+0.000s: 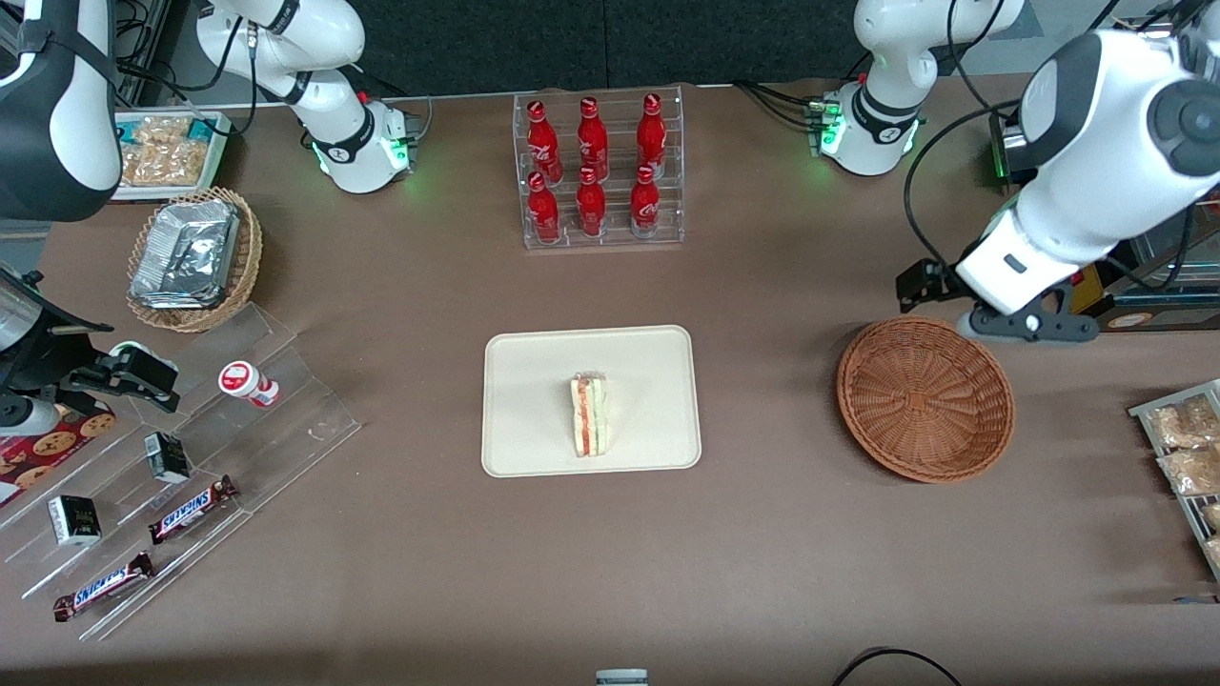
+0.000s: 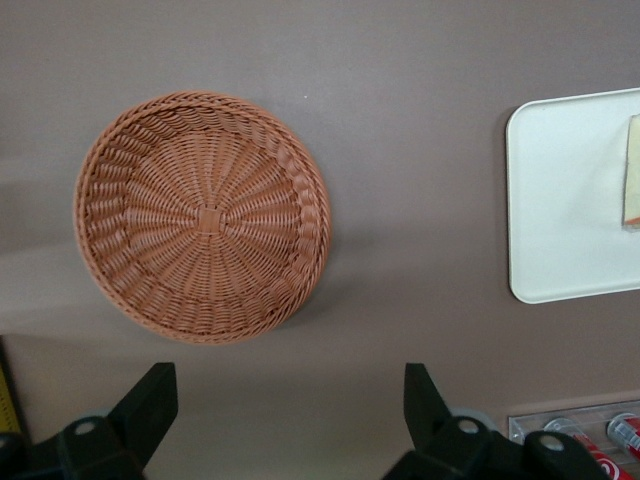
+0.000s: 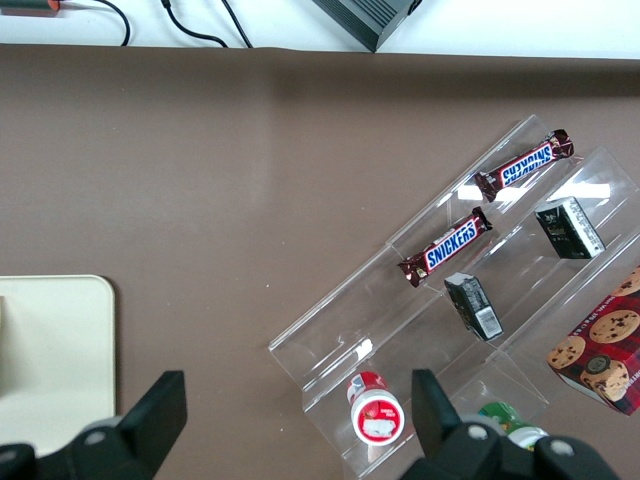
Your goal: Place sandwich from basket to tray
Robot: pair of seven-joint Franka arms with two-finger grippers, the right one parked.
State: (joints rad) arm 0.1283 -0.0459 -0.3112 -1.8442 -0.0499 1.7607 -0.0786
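The sandwich (image 1: 591, 415) has pale white bread with red and green layers along its cut edge, on a plain cream-beige tray (image 1: 534, 381). The basket (image 1: 925, 398) is reddish-brown wicker woven in rings round a radiating centre. The gripper (image 2: 285, 405), above the brown table (image 1: 782, 553), has black fingers (image 2: 145, 405).
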